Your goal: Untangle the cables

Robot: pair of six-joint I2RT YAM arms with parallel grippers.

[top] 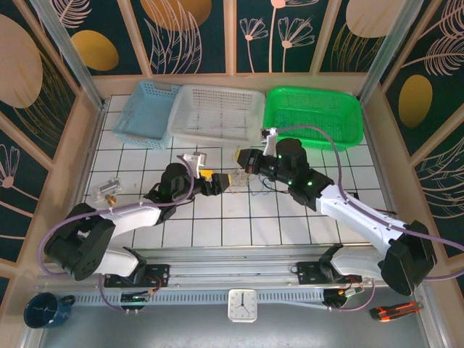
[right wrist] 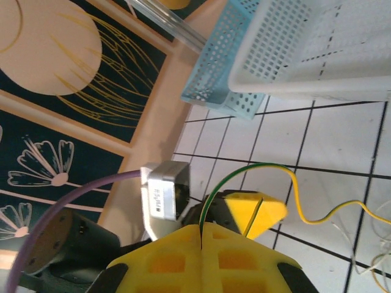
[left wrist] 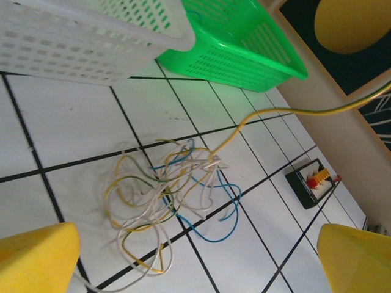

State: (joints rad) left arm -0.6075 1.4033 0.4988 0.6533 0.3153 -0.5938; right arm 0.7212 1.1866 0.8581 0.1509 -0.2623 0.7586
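Note:
The cables lie as a loose tangle of blue, yellow, green and whitish strands on the white tiled table, and show near the table's middle from above. My left gripper hovers over the tangle, open, its yellow fingers wide apart with nothing between them. It sits left of the tangle from above. My right gripper is shut on one green-yellow cable, which runs slack up out of the tangle. From above, the right gripper is just past the tangle.
Three baskets stand along the back: blue, white, green. A small black box with red and yellow parts lies right of the tangle. A clear object sits at the left. The left wrist camera housing is close to my right fingers.

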